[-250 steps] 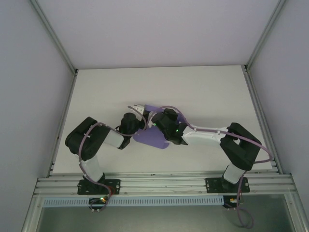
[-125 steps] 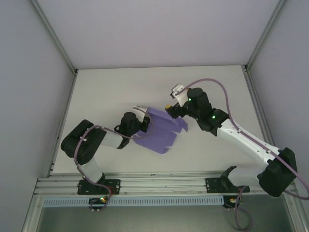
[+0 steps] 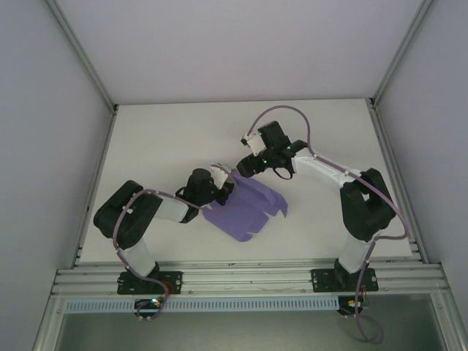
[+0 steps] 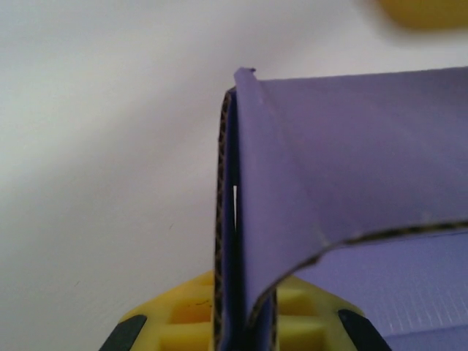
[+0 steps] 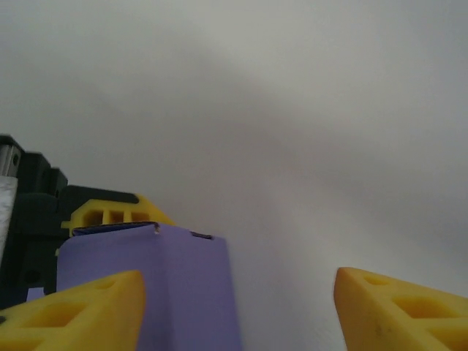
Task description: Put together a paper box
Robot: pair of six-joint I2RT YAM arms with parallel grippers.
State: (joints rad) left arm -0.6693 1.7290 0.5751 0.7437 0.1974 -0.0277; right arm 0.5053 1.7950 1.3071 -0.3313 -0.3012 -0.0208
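Seen from above, the left gripper (image 3: 223, 183) is clenched on the left edge of the purple box (image 3: 245, 208). The box is a half-folded card sheet lying on the white table (image 3: 168, 139) between the arms. The left wrist view shows a doubled corrugated flap pinched in the jaws. Further right, the right gripper (image 3: 245, 167) hovers at the box's far corner, jaws apart, grasping nothing. The card looks light, thin and springy, and likely to crease easily. Flap edges beside a fold seem the best hold.
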